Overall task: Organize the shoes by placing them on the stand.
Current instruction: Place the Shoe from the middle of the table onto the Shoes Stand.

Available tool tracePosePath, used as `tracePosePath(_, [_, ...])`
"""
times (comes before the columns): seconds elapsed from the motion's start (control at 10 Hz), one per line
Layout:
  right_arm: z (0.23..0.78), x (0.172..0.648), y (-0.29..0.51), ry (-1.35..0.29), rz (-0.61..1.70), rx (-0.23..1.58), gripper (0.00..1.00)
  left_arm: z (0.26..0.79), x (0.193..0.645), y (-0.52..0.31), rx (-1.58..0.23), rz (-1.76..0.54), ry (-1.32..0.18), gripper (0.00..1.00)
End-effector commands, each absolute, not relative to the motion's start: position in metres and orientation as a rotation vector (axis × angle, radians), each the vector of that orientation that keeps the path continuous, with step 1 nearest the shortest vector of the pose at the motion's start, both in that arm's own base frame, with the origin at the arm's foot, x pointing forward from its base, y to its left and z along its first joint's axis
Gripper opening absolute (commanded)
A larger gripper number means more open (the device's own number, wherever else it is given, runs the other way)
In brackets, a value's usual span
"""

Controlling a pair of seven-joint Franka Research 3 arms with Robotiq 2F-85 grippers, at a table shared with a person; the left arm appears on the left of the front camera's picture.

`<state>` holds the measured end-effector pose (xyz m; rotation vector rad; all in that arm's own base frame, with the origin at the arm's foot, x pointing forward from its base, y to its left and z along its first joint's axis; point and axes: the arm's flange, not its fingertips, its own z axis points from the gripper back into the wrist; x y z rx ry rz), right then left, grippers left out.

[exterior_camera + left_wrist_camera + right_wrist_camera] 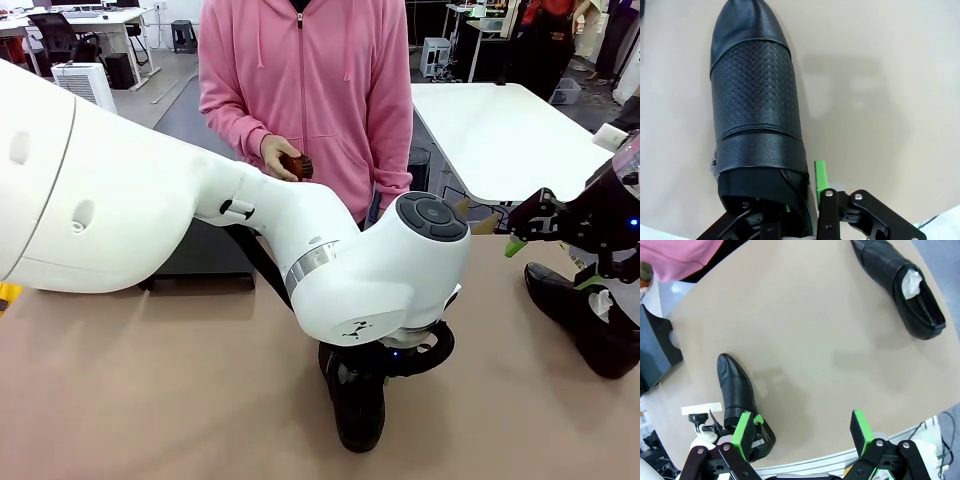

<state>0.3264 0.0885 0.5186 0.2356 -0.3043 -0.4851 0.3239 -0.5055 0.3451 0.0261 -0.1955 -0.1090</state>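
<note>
Left wrist view: textured black shoe point(755, 100) lying on the tan table point(880, 125), left gripper point(802, 192) at its collar.
One green pad point(820, 172) stands just beside the shoe's outer wall; the other finger is hidden, so grip or gap cannot be told. Right wrist view adds the right gripper point(801, 422), fingers wide apart with nothing between, and a second shoe point(905, 285), paper-stuffed, well apart. Front view adds a person's hand point(280, 155) holding a reddish-brown brush point(298, 165).
</note>
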Motion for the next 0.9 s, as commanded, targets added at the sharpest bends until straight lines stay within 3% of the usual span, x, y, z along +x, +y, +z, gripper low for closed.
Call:
tracePosePath(0.0, [0.519,0.328,0.087,-0.316,-0.466,0.242,1.0,0.344,0.327,-0.505,0.059,-0.123,-0.202,0.0])
tracePosePath(0.4, [0.519,0.328,0.087,-0.316,-0.466,0.242,1.0,0.347,0.325,-0.5,0.064,-0.144,-0.189,0.0])
tracePosePath(0.8, [0.519,0.328,0.087,-0.316,-0.466,0.242,1.0,0.415,0.289,-0.455,0.011,-0.241,-0.403,0.0])
